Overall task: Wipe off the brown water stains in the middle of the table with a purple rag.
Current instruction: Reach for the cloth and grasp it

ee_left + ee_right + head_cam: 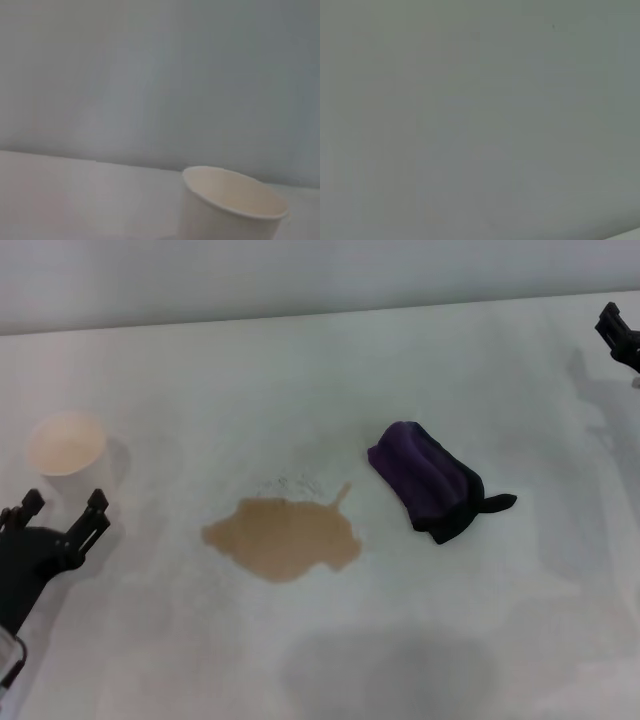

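Head view, looking down at a white table. Near the middle lies a flat tan-brown puddle, irregular blob w/ a thin streak at its far right corner. It looks whole and unsmeared, so no wiping seems done yet.

Just right of the puddle, not touching it, sits the purple rag, bunched up, dark purple w/ black edging and a black pointed tail aimed right. Nothing holds it; it rests loose on the table.

Left gripper is at the near left edge, fingers spread w/ nothing between them, well apart from both rag and puddle. Just beyond it stands a cream paper cup, upright; the left wrist view also shows the cup, open mouth up.

Right gripper only peeks in at the far right edge; its fingers are spread. Right wrist view shows plain grey, nothing else.

Judgement: wiping is still to come. Still to do: reach the rag, grab it, carry it to the puddle, rub till the brown is gone. Right arm is on the rag's side.
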